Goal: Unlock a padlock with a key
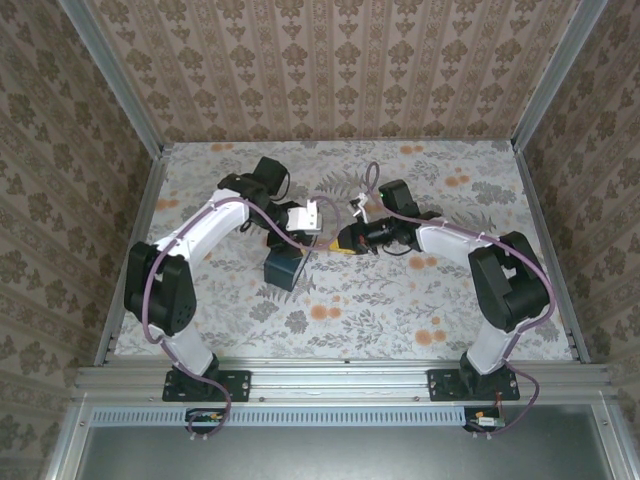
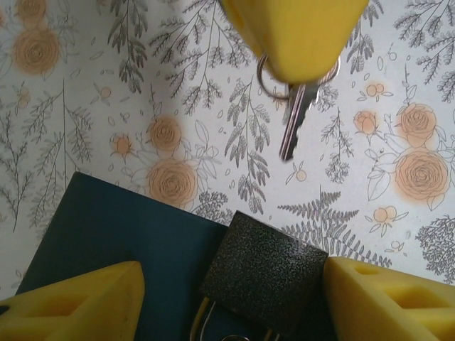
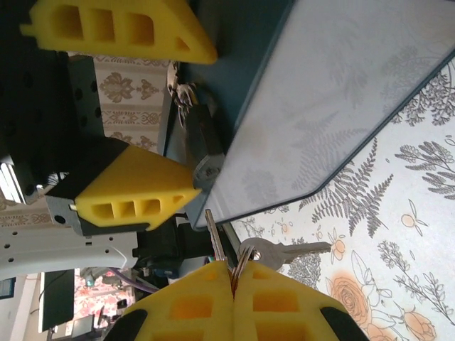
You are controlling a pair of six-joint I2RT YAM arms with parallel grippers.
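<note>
A black padlock (image 2: pixel 266 273) hangs against the dark blue box (image 2: pixel 106 227) (image 1: pixel 284 268). My left gripper (image 2: pixel 233 273) (image 1: pixel 308 222) stands open around it. Its right finger (image 2: pixel 384 298) touches the lock's edge, while the left finger (image 2: pixel 78 305) is well apart from it. My right gripper (image 3: pixel 232 270) (image 1: pixel 340 244) is shut on a key ring. The key (image 3: pixel 215 238) sticks out from its pads, its tip just short of the padlock (image 3: pixel 202 145). A second key (image 3: pixel 291 250) (image 2: pixel 293 121) dangles from the ring.
The box's large flat side (image 3: pixel 320 106) stands close to the right gripper. Flower-patterned table (image 1: pixel 400 290) spreads in front of both arms. Metal rails (image 1: pixel 130 250) and patterned walls enclose the workspace on the left, right and back.
</note>
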